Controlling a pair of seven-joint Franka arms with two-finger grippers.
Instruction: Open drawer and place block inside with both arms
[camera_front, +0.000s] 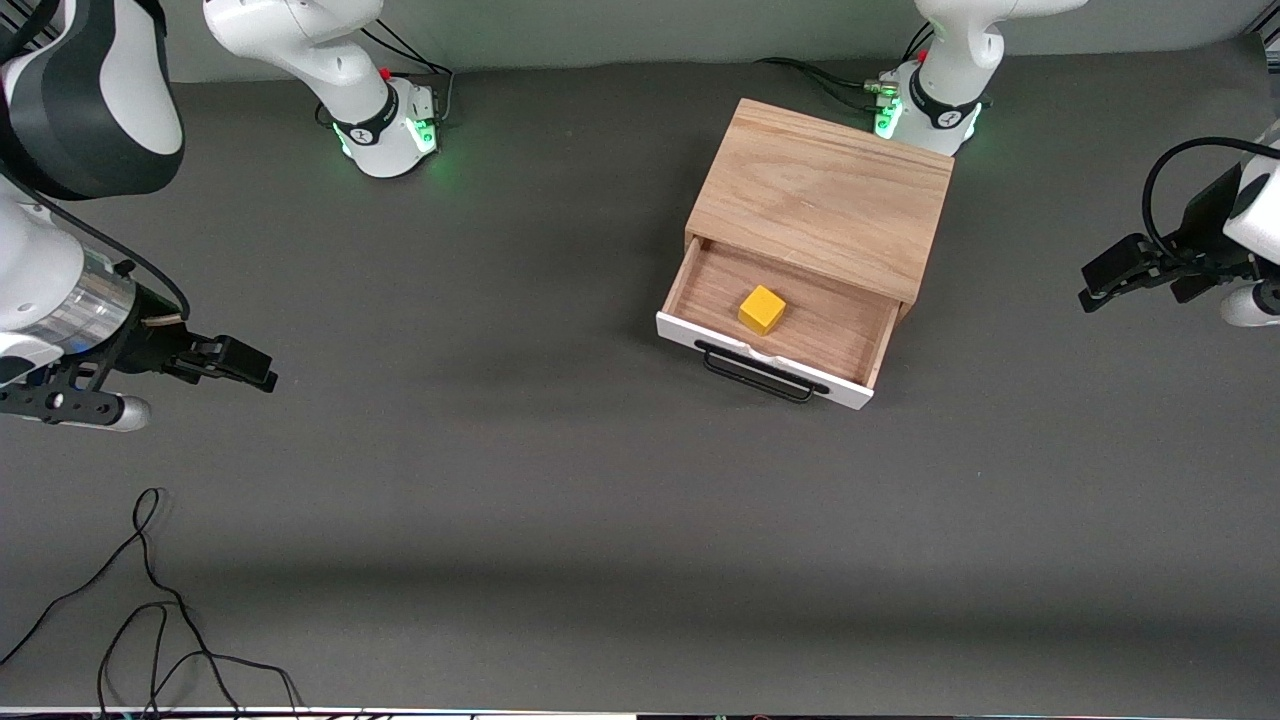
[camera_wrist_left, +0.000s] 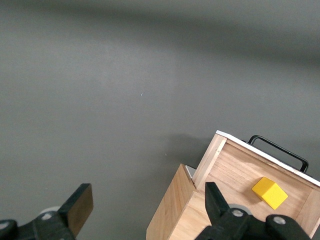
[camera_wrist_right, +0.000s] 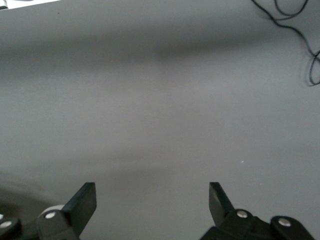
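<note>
The drawer (camera_front: 690, 328) of the light oak box (camera_front: 820, 195) stands pulled out, its black bar handle (camera_front: 765, 375) facing the front camera. The yellow block (camera_front: 762, 309) rests on the drawer's wooden floor; the left wrist view shows the block (camera_wrist_left: 269, 192) there too, inside the drawer (camera_wrist_left: 235, 165). My left gripper (camera_front: 1090, 290) hovers open and empty over the table at the left arm's end, apart from the box. My right gripper (camera_front: 262, 376) hangs open and empty over bare mat at the right arm's end.
A loose black cable (camera_front: 150, 600) lies on the grey mat near the front edge at the right arm's end, and the same cable (camera_wrist_right: 300, 35) shows in the right wrist view. The two green-lit bases (camera_front: 395, 130) stand along the table's back edge.
</note>
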